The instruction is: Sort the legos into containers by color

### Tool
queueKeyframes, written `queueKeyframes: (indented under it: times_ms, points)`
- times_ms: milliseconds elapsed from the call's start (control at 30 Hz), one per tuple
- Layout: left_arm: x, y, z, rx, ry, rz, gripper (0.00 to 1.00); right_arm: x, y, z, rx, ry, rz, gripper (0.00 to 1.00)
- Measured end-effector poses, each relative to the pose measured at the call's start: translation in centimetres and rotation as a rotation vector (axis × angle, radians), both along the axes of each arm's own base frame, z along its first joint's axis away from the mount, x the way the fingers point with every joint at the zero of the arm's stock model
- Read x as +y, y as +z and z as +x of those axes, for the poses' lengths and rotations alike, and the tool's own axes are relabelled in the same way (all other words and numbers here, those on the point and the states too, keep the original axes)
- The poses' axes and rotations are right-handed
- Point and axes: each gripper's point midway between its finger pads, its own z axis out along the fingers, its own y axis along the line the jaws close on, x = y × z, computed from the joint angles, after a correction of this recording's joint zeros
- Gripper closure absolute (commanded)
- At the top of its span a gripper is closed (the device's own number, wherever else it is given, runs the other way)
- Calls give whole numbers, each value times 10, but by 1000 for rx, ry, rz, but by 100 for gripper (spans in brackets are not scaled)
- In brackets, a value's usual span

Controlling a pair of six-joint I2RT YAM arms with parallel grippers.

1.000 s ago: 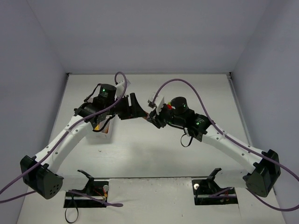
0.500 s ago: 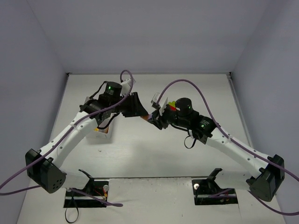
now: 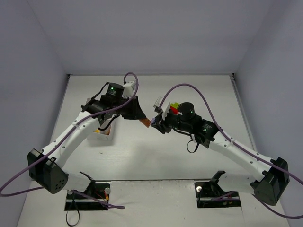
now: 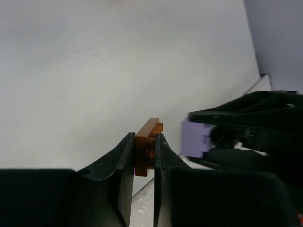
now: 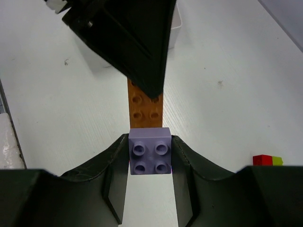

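Observation:
Above the table's middle, my left gripper [image 4: 144, 140] is shut on a flat orange-brown lego [image 4: 146, 150], gripping it by its faces. My right gripper [image 5: 150, 153] is shut on a square lilac lego [image 5: 150, 156] with its studs towards the camera. In the right wrist view the orange-brown lego [image 5: 145, 108] runs from the lilac one up into the left gripper's black fingers [image 5: 137, 52]. From the left wrist, the lilac lego [image 4: 194, 138] sits just right of the orange one; whether they are joined I cannot tell. Seen from above, the two grippers meet tip to tip [image 3: 143, 120] [image 3: 155, 124].
The white tray [image 3: 108, 134] stands on the table under the left arm, with something yellow in it. A red lego [image 5: 262, 160] and a yellow-green lego [image 5: 277, 161] lie on the table to the right, partly hidden by the right gripper. Purple cables loop over both arms.
My left gripper's jaws have come together onto the orange-brown lego. The left arm has reached a little further to the right. The right gripper kept its hold on the lilac lego.

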Motion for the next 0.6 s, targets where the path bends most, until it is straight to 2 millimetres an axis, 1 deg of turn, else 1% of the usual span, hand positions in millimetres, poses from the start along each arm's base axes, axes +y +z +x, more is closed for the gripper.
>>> queueKeyframes:
  times_ms: [67,200,300,467,600]
  points:
    - [15,-11,7,-14,33,71,100,-4,0,-1,-2,-9,-1,100]
    - [56,-34,25,-35,130,238,100,-10,11,-1,-32,-30,18,100]
    - [83,-46,31,-45,194,361,100,-14,17,1,-47,-47,27,100]
    - [126,-57,35,-64,302,570,100,-17,16,4,-47,-65,23,100]
    - [156,-59,35,-63,385,700,100,-19,13,5,-34,-78,19,100]
